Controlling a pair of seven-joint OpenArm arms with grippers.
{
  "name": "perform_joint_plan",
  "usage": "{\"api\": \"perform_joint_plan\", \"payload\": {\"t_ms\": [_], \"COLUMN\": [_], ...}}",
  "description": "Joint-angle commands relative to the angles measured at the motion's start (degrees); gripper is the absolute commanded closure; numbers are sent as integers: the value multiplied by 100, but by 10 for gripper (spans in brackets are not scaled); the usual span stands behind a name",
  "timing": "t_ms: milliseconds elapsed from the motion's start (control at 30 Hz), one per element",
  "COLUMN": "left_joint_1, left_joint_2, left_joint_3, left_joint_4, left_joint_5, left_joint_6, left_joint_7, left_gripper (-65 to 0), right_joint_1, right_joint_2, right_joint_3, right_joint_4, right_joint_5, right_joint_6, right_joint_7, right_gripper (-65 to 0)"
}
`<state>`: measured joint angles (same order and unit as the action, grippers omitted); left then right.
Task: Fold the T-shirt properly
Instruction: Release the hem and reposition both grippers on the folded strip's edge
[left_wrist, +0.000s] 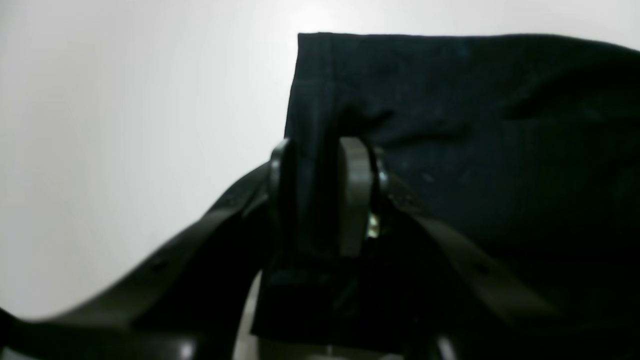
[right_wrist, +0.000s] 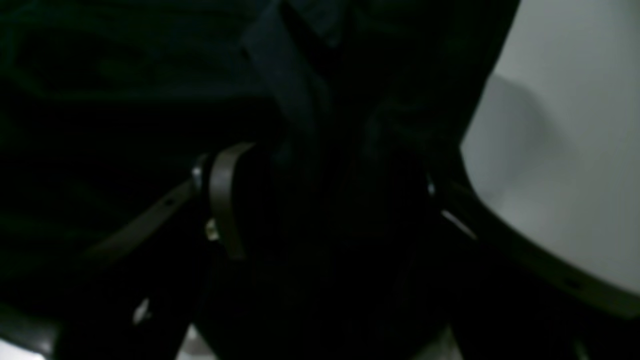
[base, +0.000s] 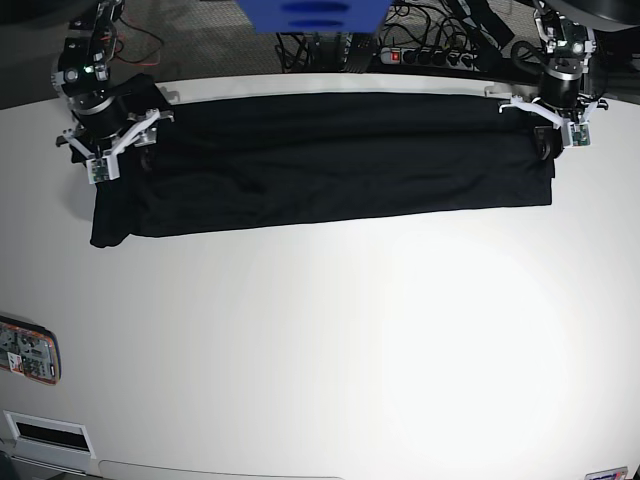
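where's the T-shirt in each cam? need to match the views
Left wrist: T-shirt fills the upper right, its corner edge between the left claw tips.
Right wrist: dark cloth covers the left and centre; white table shows at right.
Base: a long black band across the far side of the table, from one claw to the other.
Shared landmark: the white table bordering the cloth's edge.

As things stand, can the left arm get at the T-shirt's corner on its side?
Probably yes: the left gripper already sits on the T-shirt edge, cloth between its fingers, nothing blocking.
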<state>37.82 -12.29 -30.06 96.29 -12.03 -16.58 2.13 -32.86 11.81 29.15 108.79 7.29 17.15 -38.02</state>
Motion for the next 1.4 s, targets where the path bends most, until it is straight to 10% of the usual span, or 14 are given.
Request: {"api": "perform_joint_plan", "payload": {"t_ms": [0,500,1367], "left_joint_1": [64,125,-947], "left_joint_2": [-15,311,258], "left_joint_3": [-31,224,1165], "left_joint_4": [257,1364,-1106], "left_joint_5": [38,153,135], "left_joint_6": [-17,-8,1], "left_joint_7": [-174,-121,-174], "left_gripper": [-148,-148,-148], "right_joint_1": [-6,-411,1251], "right_joint_2": [89,-307,-263], "right_joint_3": [175,650,-616], "right_joint_4": [202,457,-1319], "right_joint_5": [40,75,93], "right_joint_6": [-31,-31,-31], "right_joint_7": [140,598,817], "right_gripper": [-387,-387,-387]}}
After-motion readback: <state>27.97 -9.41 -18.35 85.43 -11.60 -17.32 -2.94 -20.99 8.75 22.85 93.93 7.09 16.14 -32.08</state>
